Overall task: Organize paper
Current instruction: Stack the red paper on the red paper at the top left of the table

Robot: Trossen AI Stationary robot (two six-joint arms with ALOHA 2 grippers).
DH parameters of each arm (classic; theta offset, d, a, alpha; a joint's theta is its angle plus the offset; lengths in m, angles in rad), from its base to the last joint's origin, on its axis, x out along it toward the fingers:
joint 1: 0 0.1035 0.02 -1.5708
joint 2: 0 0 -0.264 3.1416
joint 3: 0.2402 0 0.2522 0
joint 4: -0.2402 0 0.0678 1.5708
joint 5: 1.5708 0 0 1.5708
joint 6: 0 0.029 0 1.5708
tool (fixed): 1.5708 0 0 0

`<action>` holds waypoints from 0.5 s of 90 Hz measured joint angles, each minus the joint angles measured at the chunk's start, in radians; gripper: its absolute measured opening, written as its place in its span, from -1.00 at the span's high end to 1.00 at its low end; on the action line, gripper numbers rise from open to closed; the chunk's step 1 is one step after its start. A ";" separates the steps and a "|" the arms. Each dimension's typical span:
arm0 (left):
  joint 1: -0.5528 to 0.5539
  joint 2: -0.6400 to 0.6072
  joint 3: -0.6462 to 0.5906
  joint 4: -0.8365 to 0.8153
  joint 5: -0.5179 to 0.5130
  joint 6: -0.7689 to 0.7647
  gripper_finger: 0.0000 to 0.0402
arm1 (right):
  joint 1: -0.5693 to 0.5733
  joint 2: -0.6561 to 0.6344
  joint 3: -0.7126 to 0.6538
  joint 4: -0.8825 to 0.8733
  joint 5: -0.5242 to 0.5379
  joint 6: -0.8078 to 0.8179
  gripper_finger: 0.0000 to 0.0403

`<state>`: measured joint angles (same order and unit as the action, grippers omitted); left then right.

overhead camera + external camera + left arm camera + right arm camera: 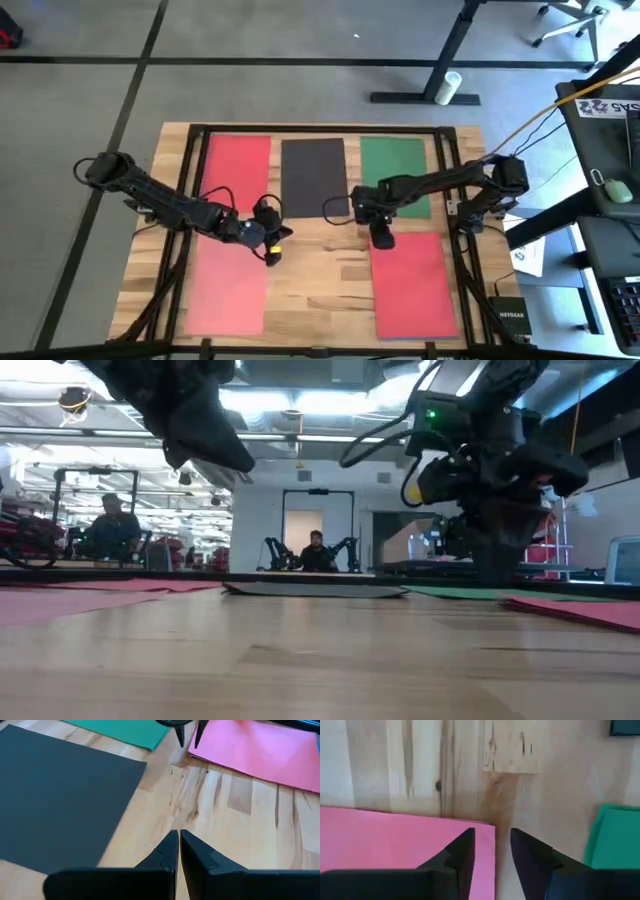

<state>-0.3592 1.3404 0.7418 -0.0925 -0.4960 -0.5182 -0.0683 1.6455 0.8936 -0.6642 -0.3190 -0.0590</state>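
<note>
Paper: in 5 places on tabletop, all flat; some stacked. Right claw (492, 851) open over pink sheet (390, 837) corner. Left claw (178, 851) closed, empty, beside black sheet (60, 800).

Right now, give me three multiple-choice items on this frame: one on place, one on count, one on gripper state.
1. Which sheet lies between the red sheet and the green sheet along the table's far edge?
A black B white C yellow
2. In how many places does paper lie on the table?
A two B five C eight
3. How is the left gripper?
A clamped on a sheet B wide open C shut, empty

A: the black sheet sits between them.
B: three far, two near.
C: left wrist view shows fingertips together over bare wood; the right gripper is open.
</note>
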 joint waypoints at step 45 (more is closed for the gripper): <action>0.000 0.035 0.000 0.003 0.000 -0.010 1.00 | -0.004 0.059 0.003 -0.012 -0.050 -0.031 0.85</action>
<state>-0.3592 1.3750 0.7414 -0.0897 -0.4957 -0.5278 -0.0727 1.7046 0.8967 -0.6765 -0.3686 -0.0899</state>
